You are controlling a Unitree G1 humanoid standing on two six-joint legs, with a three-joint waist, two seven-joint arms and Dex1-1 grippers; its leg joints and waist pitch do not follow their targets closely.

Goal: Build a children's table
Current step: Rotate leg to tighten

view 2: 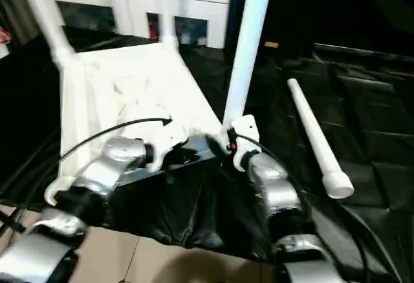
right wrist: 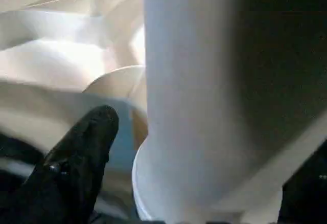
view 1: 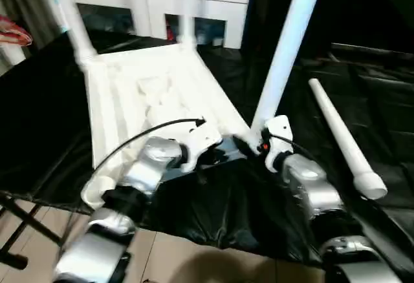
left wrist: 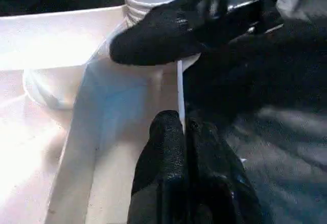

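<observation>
1. The table top (view 1: 155, 95) lies upside down on a black sheet (view 1: 213, 212), its near edge close to the sheet's front edge, where bare floor (view 1: 168, 260) begins
2. Three legs stand in corner sockets: two at the far corners (view 1: 68, 18) (view 1: 187, 8), one at the near right corner (view 1: 288, 44); the near left socket (view 1: 97, 189) is open
3. The fourth leg (view 1: 343, 137) lies loose on the sheet toward its right edge, well apart from the top, with free sheet around it
4. The left gripper (left wrist: 181, 132) is pinched tight on the thin rim wall of the top's near edge, just beside the near right socket
5. The right gripper (view 1: 249, 146) sits at the base of the near right leg; one black finger (right wrist: 82, 152) is beside the tube, and I cannot tell how wide its fingers stand
6. A white cabinet (view 1: 162, 8) with glass doors stands behind the sheet's far edge, crowding the far legs
7. The top is glossy white plastic with ribs; the legs are smooth round tubes; the sheet is wrinkled and shiny
</observation>
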